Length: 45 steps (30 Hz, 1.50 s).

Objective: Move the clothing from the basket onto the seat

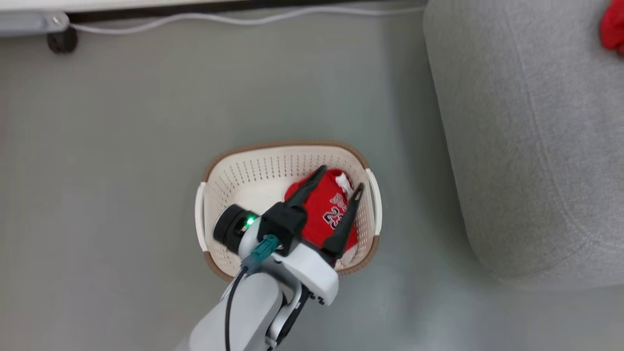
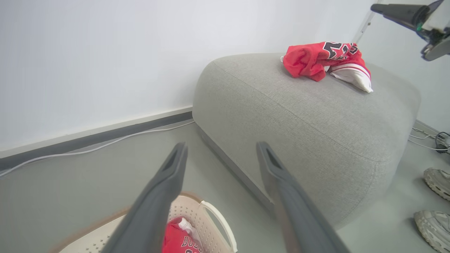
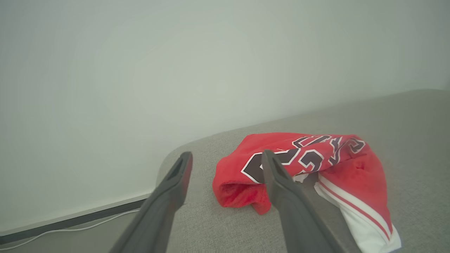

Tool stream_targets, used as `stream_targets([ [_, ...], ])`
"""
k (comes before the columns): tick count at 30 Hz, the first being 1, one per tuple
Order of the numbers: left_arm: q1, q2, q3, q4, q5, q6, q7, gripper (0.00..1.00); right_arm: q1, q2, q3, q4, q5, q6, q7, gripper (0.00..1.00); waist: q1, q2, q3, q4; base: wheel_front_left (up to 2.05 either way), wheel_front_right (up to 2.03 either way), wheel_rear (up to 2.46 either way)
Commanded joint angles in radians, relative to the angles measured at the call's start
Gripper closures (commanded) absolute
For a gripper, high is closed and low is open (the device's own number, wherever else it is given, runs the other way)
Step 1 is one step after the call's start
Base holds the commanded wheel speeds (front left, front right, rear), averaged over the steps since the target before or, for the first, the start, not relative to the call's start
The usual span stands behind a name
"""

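The cream basket (image 1: 253,170) stands on the grey floor with red clothing (image 1: 326,209) marked 23 bunched in its right half. My left gripper (image 1: 341,178) hovers over that clothing, open, with nothing between its fingers; in the left wrist view the left gripper (image 2: 221,146) sits above the basket (image 2: 218,218) and the clothing (image 2: 179,240). More red and white clothing (image 3: 316,154) lies on the light-grey seat (image 3: 404,112). My right gripper (image 3: 226,154) is open, higher than it and well short of it, touching nothing. The seat (image 1: 526,146) stands to the basket's right.
A white cable (image 1: 243,19) runs along the wall's base, past a dark caster wheel (image 1: 61,41). Two grey shoes (image 2: 436,182) and some cables (image 2: 429,140) lie on the floor beyond the seat. Part of my right arm (image 2: 432,24) hangs above the seat.
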Motion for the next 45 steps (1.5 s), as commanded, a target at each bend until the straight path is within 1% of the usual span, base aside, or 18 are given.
stream_targets([
  [1, 0.027, 0.001, 0.054, -0.017, 0.015, -0.011, -0.006, 0.0, 0.06, -0.02, 0.006, -0.037, -0.011, 0.004, -0.006, 0.0, 0.0, 0.0, -0.069, 0.016, 0.0, 0.0, 0.0],
  [5, 0.096, 0.001, 0.148, -0.016, 0.038, -0.026, -0.006, 0.0, 0.135, 0.005, 0.008, -0.096, -0.036, 0.004, -0.006, 0.0, 0.0, 0.0, -0.141, 0.027, 0.0, 0.0, 0.0],
  [11, 0.194, 0.001, 0.285, -0.03, 0.081, -0.054, -0.006, 0.0, 0.24, 0.049, 0.013, -0.19, -0.029, 0.004, -0.006, 0.0, 0.0, 0.0, -0.216, 0.043, 0.0, 0.0, 0.0],
  [15, 0.244, 0.001, 0.373, -0.051, 0.118, -0.058, -0.006, 0.0, 0.293, 0.059, 0.031, -0.261, -0.054, 0.004, -0.006, 0.0, 0.0, 0.0, -0.24, 0.05, 0.0, 0.0, 0.0],
  [16, 0.244, 0.001, 0.373, -0.051, 0.118, -0.058, -0.006, 0.0, 0.293, 0.059, 0.031, -0.261, -0.054, 0.004, -0.006, 0.0, 0.0, 0.0, -0.24, 0.05, 0.0, 0.0, 0.0],
  [23, 0.314, 0.001, 0.508, -0.087, 0.165, -0.06, -0.006, 0.0, 0.379, 0.095, 0.033, -0.368, -0.109, 0.004, -0.006, 0.0, 0.0, 0.0, -0.286, 0.066, 0.0, 0.0, 0.0],
  [31, 0.388, 0.001, 0.628, -0.106, 0.201, -0.058, -0.006, 0.0, 0.486, 0.151, 0.03, -0.449, -0.164, 0.004, -0.006, 0.0, 0.0, 0.0, -0.35, 0.089, 0.0, 0.0, 0.0],
  [38, 0.464, 0.001, 0.727, -0.146, 0.231, -0.048, -0.006, 0.0, 0.572, 0.195, 0.024, -0.499, -0.206, 0.004, -0.006, 0.0, 0.0, 0.0, -0.383, 0.1, 0.0, 0.0, 0.0],
  [41, 0.496, 0.001, 0.758, -0.166, 0.239, -0.05, -0.006, 0.0, 0.606, 0.206, 0.021, -0.521, -0.222, 0.004, -0.006, 0.0, 0.0, 0.0, -0.391, 0.105, 0.0, 0.0, 0.0],
  [45, 0.534, 0.001, 0.773, -0.188, 0.247, -0.053, -0.006, 0.0, 0.649, 0.222, 0.026, -0.534, -0.24, 0.004, -0.006, 0.0, 0.0, 0.0, -0.4, 0.111, 0.0, 0.0, 0.0],
])
